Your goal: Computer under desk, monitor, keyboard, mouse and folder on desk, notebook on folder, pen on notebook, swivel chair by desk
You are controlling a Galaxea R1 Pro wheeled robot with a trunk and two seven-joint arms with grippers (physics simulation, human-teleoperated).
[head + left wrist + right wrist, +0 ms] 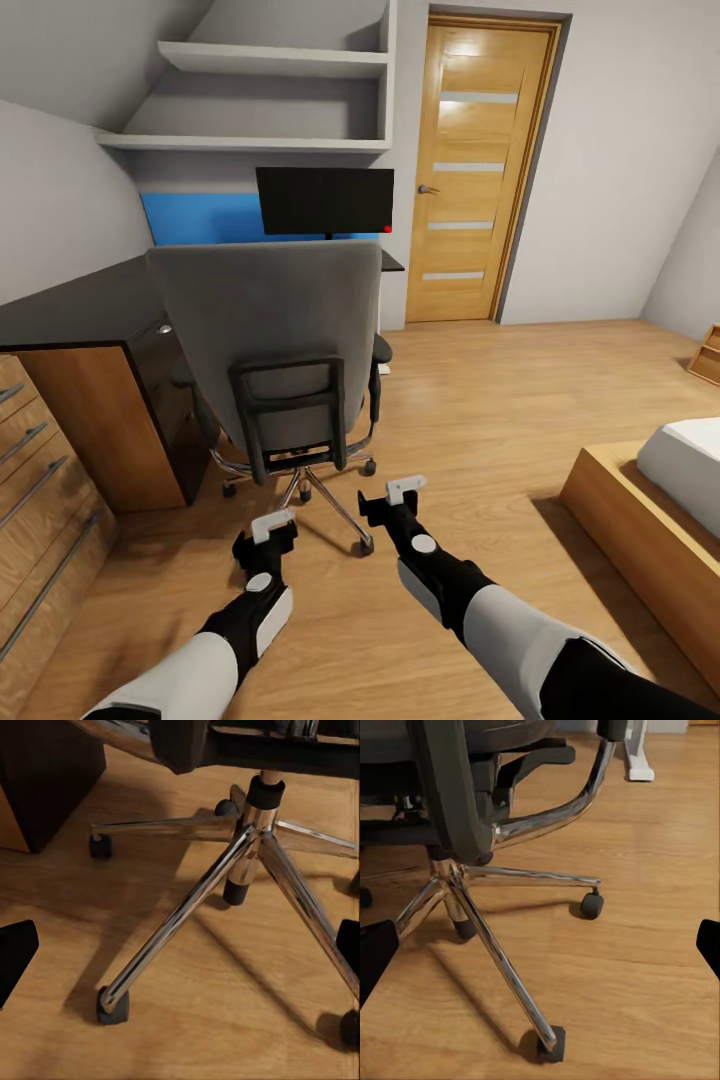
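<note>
The swivel chair [275,350] already stands close against the table [80,305], its back toward you, and the monitor [325,200] is up on that table. Its seat is hidden, so you cannot tell whether the folder remains there. Your left claw [268,538] and right claw [395,500] hover behind the chair base, both spread open and empty.

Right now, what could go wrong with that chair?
The swivel chair stands on casters, so a nudge from either tool, left or right, might roll it into the desk. Its tall back hides the seat, so anything lying there could slide off unseen. The chrome legs could catch a low arm.
</note>
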